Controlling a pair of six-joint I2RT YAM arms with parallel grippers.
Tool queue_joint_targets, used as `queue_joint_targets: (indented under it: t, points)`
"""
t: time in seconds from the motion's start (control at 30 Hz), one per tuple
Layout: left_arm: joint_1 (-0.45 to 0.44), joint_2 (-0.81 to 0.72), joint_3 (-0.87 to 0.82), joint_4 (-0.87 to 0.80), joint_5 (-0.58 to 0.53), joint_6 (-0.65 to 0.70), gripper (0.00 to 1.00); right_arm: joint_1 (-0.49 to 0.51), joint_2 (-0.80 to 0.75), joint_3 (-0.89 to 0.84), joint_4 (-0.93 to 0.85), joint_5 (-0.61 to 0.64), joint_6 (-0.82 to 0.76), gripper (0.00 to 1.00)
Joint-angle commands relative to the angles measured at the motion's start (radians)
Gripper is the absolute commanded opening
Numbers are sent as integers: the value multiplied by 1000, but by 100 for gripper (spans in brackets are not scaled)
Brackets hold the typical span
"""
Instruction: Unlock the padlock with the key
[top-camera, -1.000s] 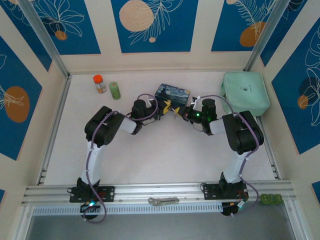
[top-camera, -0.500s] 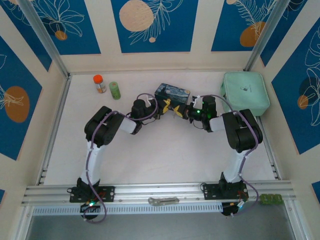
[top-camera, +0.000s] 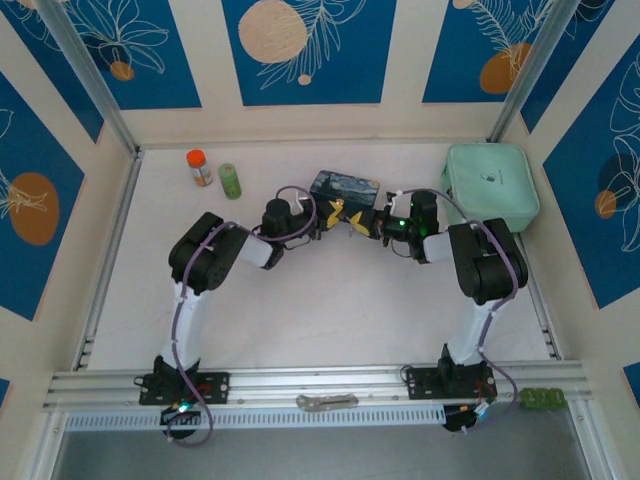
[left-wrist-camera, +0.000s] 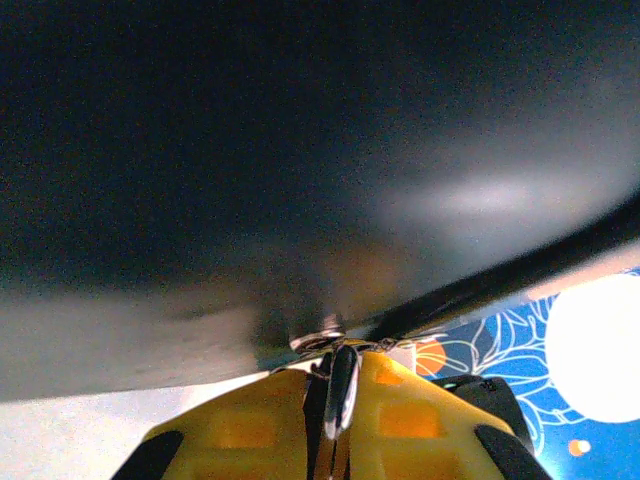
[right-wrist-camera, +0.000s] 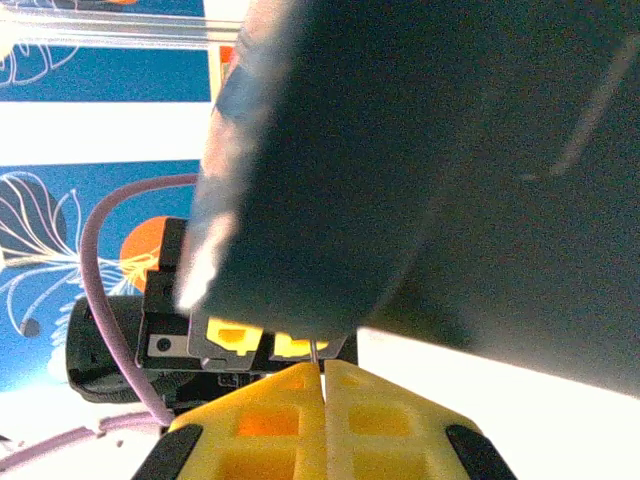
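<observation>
Since a second ago the right arm's wrist has drifted slightly toward 2 o'clock, and less of the blue starry tin (top-camera: 345, 183) shows. The padlock (left-wrist-camera: 341, 388), small and grey, sits pinched edge-on between the closed yellow fingers of the left gripper (top-camera: 335, 213). The tin lies at 12 o'clock from it. The right gripper (top-camera: 358, 222), tips nearly meeting the left's, is clamped on the key (right-wrist-camera: 317, 352), a thin pale sliver aimed at the left gripper. A mint-green case (top-camera: 490, 185) lies at 2 o'clock, and an orange-capped bottle (top-camera: 198, 167) and green jar (top-camera: 229, 180) at 10 o'clock.
</observation>
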Motion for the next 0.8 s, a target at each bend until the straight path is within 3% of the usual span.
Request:
queue_joint_targets:
  t: [0.0, 0.3, 0.37, 0.53, 0.77]
  points:
    - [-84, -79, -5, 147, 294, -29, 0, 37, -65, 2, -16, 133, -203, 0]
    - [-72, -88, -5, 76, 302, 8, 0, 38, -105, -17, -24, 160, -299, 0]
    - [-74, -92, 0, 44, 314, 37, 0, 45, -87, 5, -27, 142, -259, 0]
    - [-77, -103, -16, -7, 325, 105, 0, 86, -62, 74, -183, 236, -148, 0]
    - [-97, -64, -36, 95, 308, 54, 0, 97, -8, 99, -127, 278, -35, 0]
